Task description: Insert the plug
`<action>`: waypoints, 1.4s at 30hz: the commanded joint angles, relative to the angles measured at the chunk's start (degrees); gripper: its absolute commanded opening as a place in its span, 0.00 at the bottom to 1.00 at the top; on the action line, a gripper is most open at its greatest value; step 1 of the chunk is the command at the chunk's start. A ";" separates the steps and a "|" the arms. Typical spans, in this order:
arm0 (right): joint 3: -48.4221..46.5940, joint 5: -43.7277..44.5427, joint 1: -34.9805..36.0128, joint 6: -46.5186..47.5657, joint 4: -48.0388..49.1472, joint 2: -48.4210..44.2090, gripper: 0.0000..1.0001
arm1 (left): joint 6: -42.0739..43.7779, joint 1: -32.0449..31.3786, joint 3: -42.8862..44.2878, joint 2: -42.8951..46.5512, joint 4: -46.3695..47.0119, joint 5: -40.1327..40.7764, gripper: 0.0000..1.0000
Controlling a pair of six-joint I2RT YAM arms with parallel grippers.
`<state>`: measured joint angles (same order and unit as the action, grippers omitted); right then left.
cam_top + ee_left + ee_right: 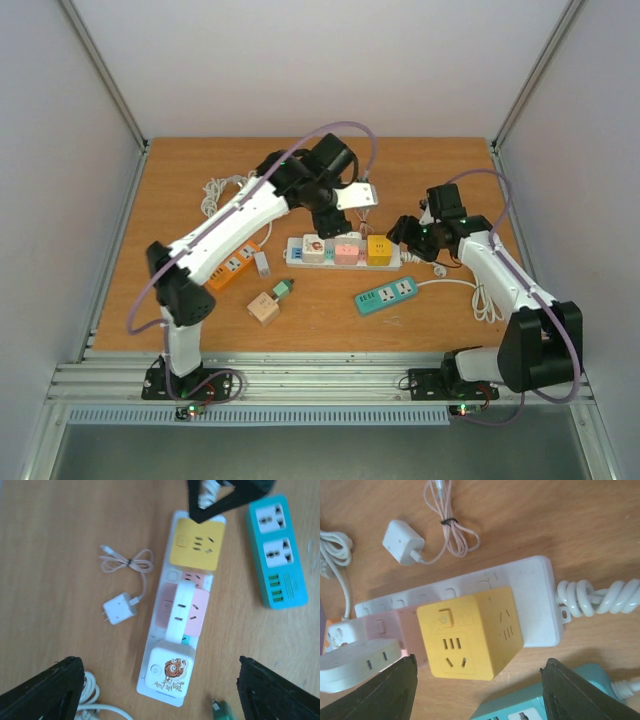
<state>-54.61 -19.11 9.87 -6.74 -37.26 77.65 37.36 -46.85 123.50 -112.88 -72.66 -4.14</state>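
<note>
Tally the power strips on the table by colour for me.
White power strip: 1
Teal power strip: 1
Orange power strip: 1
Total: 3

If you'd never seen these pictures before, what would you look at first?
Probably the bright plastic cubes: a white cube adapter with a picture, a pink cube adapter and a yellow cube adapter, lined up on the long white power strip in the middle of the wooden table. Then the black and white left arm and right arm leaning over them.
</note>
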 commanded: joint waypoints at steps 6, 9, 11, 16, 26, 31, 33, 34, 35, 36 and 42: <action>-8.74 11.25 6.51 -0.84 -11.76 -5.77 0.70 | -29.41 2.22 -27.66 26.67 31.70 14.34 0.94; -11.62 16.90 12.25 -1.69 -15.23 -6.79 0.70 | -40.68 3.20 -39.22 37.77 36.79 22.20 0.99; -12.84 20.57 16.63 -2.73 -16.54 -7.03 0.70 | -48.32 4.30 -46.32 45.67 37.69 25.66 0.99; -14.61 28.99 30.98 -7.07 -17.83 -5.39 0.70 | -60.52 6.89 -57.63 61.63 32.63 19.07 0.99; -22.09 34.23 50.10 -13.91 -12.76 14.74 0.72 | -63.83 8.83 -67.08 66.65 17.08 15.99 0.99; -23.29 26.48 52.98 -17.05 -0.59 22.54 0.77 | -69.77 12.54 -70.41 67.13 16.65 17.56 0.99; -25.42 26.26 54.13 -20.50 -0.29 26.10 0.82 | -70.48 14.88 -70.72 68.34 16.33 19.11 0.99; -26.82 27.01 54.68 -23.20 -1.58 27.68 0.83 | -70.73 16.01 -70.43 69.11 16.06 19.57 0.99; -28.56 27.98 55.22 -25.90 -3.37 29.32 0.84 | -70.67 16.98 -70.09 69.97 15.94 20.26 0.99; -30.15 29.71 55.78 -28.69 -5.35 30.60 0.86 | -70.33 17.46 -69.50 70.88 15.78 21.30 0.99; -36.88 36.38 58.68 -40.35 -10.98 35.72 0.94 | -65.38 17.58 -64.84 74.58 12.88 30.46 0.99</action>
<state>-86.65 11.46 66.81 -35.66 -43.86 110.78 -30.15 -29.58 55.05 -40.80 -58.74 19.03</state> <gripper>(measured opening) 0.927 0.994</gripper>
